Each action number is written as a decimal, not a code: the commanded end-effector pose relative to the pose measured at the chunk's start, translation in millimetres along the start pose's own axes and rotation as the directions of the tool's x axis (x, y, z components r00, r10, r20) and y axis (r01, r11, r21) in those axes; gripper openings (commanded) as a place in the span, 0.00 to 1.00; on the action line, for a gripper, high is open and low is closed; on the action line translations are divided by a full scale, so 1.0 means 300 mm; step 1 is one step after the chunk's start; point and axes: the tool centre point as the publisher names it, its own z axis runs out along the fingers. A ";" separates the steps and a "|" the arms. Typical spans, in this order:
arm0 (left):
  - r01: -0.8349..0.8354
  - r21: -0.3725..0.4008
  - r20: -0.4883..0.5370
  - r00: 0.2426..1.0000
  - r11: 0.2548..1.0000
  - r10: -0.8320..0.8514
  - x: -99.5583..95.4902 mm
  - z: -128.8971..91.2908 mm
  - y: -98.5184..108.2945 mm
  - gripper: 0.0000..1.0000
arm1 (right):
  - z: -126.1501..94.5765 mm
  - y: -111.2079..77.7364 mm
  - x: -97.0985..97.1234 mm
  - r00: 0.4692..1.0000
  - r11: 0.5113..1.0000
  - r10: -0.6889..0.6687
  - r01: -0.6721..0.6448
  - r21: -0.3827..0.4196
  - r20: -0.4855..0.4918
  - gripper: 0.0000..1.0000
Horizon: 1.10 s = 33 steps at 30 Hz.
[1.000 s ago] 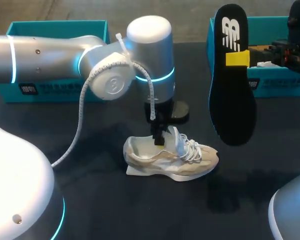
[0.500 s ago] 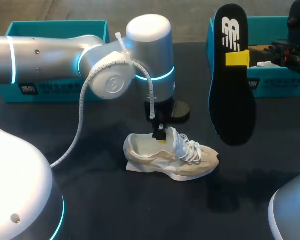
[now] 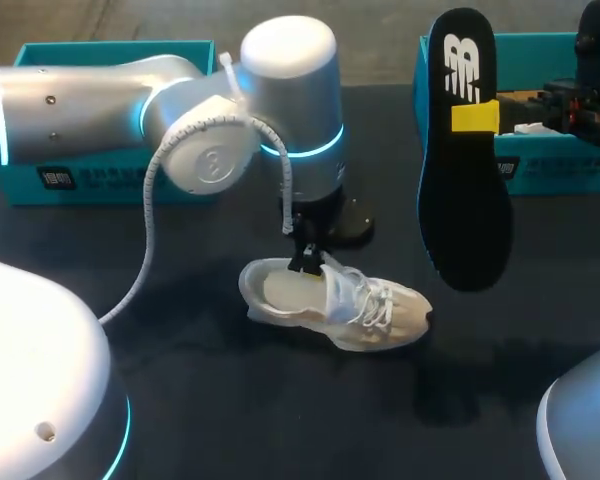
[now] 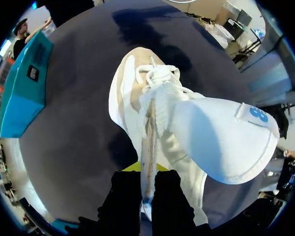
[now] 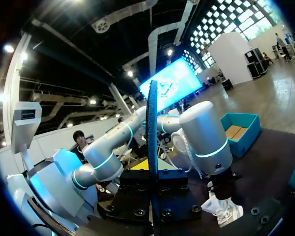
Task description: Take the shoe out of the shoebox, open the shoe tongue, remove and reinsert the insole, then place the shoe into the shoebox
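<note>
The left shoebox point(image 3: 110, 60) sits at about 10 o'clock on the counter point(image 3: 210, 400), with much of its opening hidden behind the left arm point(image 3: 100, 110). Compared with a second ago, that arm's elbow has swung slightly toward 9 o'clock and taken the shoe point(image 3: 330, 305) with it. The heel has slid toward 9 o'clock, the toe still points to about 3 o'clock, and the white sole edge that showed under the heel is no longer visible.

The shoe lies near the counter's middle, outside both boxes. The left gripper point(image 3: 306, 260) comes down on it at the throat. In the left wrist view its fingers point(image 4: 125, 196) are clenched on a thin edge of the shoe's upper, beside the big white tongue point(image 4: 221, 142). Whether that edge belongs to the tongue itself is hard to make out.

At 2 o'clock from the shoe, the black insole point(image 3: 465, 150) hangs upright above the counter in the same place as before. The right gripper point(image 3: 475, 117) grasps it, with only one yellow fingertip showing in the head view. The right wrist view shows the insole edge-on between the fingers point(image 5: 177, 191).

Behind it, the right shoebox point(image 3: 560, 165) is cut off by the frame and partly covered by the insole.
</note>
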 end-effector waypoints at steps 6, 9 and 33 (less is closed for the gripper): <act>-0.212 -0.065 0.046 0.976 0.975 0.215 0.061 -0.073 0.029 0.00 | 0.007 0.002 -0.005 1.000 1.000 0.002 -0.002 0.003 0.000 0.00; -0.341 -0.082 0.057 0.936 0.936 0.346 0.085 -0.092 0.038 0.00 | 0.007 0.002 -0.005 1.000 1.000 0.002 -0.002 0.003 0.000 0.00; -0.840 -0.094 0.164 0.517 0.535 0.840 0.169 -0.178 0.085 0.00 | 0.007 0.002 -0.005 1.000 1.000 0.002 -0.002 0.003 0.000 0.00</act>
